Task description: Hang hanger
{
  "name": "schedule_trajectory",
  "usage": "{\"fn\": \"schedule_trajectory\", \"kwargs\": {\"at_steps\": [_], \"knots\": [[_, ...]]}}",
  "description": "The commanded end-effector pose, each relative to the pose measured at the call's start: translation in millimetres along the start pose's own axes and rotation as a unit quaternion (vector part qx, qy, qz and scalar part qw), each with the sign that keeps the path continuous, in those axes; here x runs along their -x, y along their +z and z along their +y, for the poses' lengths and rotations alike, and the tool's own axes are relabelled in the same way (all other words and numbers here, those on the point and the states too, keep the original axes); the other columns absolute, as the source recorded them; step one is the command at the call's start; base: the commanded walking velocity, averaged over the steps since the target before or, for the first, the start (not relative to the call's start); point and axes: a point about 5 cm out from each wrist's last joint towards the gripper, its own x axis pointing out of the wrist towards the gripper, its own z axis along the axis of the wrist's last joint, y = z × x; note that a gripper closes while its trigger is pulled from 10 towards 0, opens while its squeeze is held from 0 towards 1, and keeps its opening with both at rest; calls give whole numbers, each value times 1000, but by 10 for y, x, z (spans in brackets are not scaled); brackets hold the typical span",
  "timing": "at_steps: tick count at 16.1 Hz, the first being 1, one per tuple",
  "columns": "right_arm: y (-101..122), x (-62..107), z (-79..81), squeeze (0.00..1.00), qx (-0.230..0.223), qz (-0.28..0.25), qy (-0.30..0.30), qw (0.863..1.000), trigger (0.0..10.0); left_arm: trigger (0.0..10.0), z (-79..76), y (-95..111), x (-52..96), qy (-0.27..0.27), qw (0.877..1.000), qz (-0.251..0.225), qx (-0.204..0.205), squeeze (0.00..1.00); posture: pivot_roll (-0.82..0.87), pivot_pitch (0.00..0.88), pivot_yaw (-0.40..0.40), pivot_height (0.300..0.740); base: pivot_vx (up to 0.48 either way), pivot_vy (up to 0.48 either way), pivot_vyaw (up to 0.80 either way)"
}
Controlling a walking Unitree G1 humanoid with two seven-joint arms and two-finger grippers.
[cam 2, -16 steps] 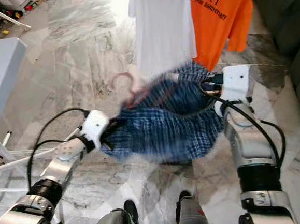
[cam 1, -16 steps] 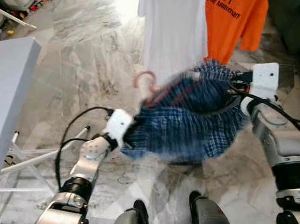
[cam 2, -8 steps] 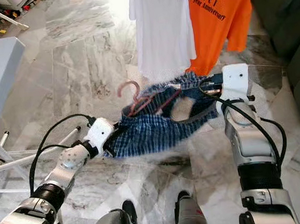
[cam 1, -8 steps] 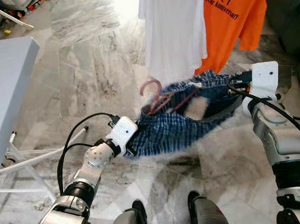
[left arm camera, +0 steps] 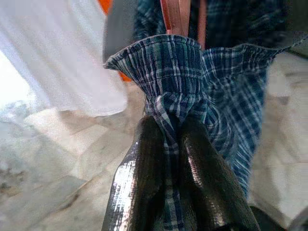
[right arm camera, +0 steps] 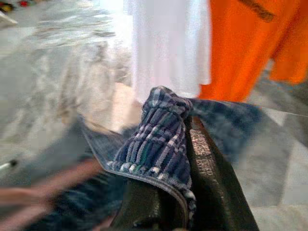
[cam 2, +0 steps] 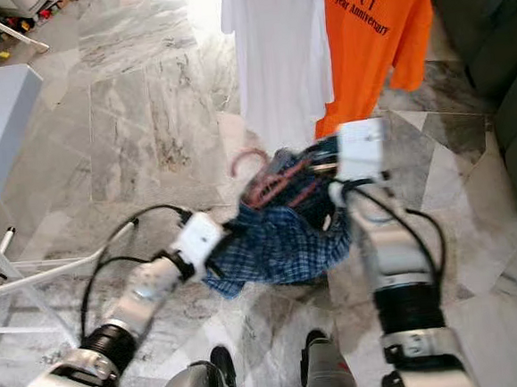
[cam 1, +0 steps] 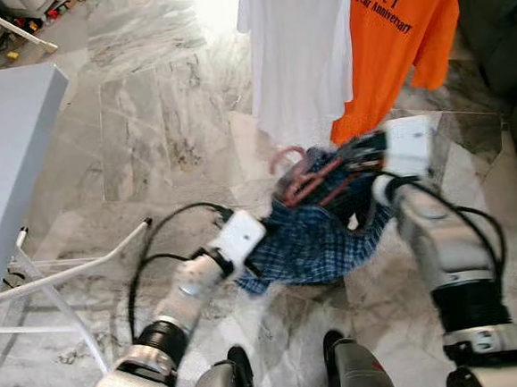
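left gripper is pinched tight on a fold of the blue plaid garment, both black fingers squeezing the waistband edge, and the right gripper is clamped on another bunch of the same cloth. the two arms sit close together, so the fabric sags in a heap between them, held above the marble floor. the pink hanger is tangled in the top of it, hook poking up, just below the white t-shirt and orange t-shirt hanging ahead. to do this well, i'd say keep both grips firm, spread the arms to free that hook, then lift it toward where the shirts hang. the cloth looks soft and floppy, likely to swing.
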Motion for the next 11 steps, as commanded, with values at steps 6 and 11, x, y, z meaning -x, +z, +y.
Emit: {"fn": "schedule_trajectory", "kwargs": {"at_steps": [6, 11], "knots": [[-302, 135, 179, 0, 21, 72, 53, 996, 10000, 0, -83, -6, -22, -12, 1000, 3, -8, 0, -202, 268, 74, 740, 0, 0, 0], [-306, 220, 63, 1000, 82, 43, 75, 993, 10000, 0, 16, 1, 1, 0, 1000, 2, -12, 0, -203, 266, 70, 740, 0, 0, 0]]}}
